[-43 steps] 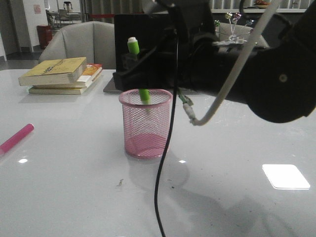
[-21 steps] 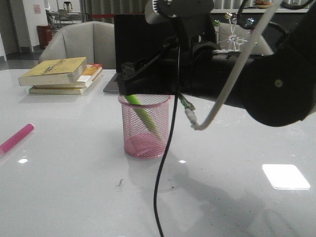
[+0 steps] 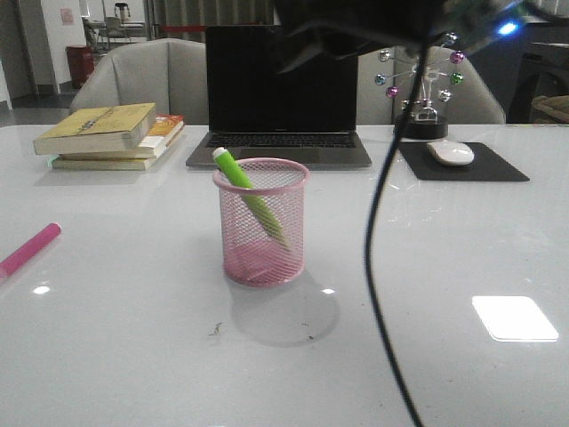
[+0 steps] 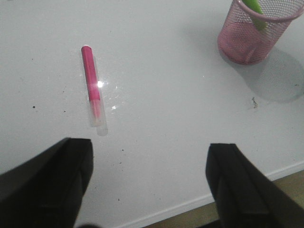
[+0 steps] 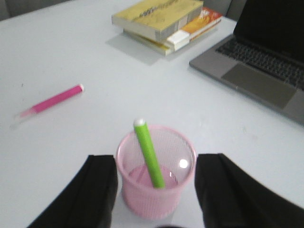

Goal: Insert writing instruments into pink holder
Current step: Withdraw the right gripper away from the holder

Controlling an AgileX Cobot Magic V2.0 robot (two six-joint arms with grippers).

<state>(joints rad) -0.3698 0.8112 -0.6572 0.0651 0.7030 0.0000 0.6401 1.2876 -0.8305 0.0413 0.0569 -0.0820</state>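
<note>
The pink holder point(image 3: 262, 233) stands upright mid-table. Inside it the lime green marker point(image 3: 246, 192) leans left, its whitish end poking over the rim. The magenta marker point(image 3: 28, 248) lies flat on the table far to the left. My right gripper point(image 5: 156, 159) hangs open well above the holder point(image 5: 156, 176), with the green marker point(image 5: 148, 154) seen between its fingers but untouched. My left gripper point(image 4: 149, 145) is open over bare table near the front edge, the magenta marker point(image 4: 91, 85) ahead of it and the holder point(image 4: 254, 31) off to the side.
A stack of books point(image 3: 107, 133) sits at the back left, a laptop point(image 3: 280, 98) behind the holder, and a mouse point(image 3: 451, 152) on a black pad at the back right. A black cable point(image 3: 373, 267) hangs down in front, right of the holder.
My right gripper let go of the green marker, which dropped into the holder and now leans left. The right arm has risen almost out of the front view.
</note>
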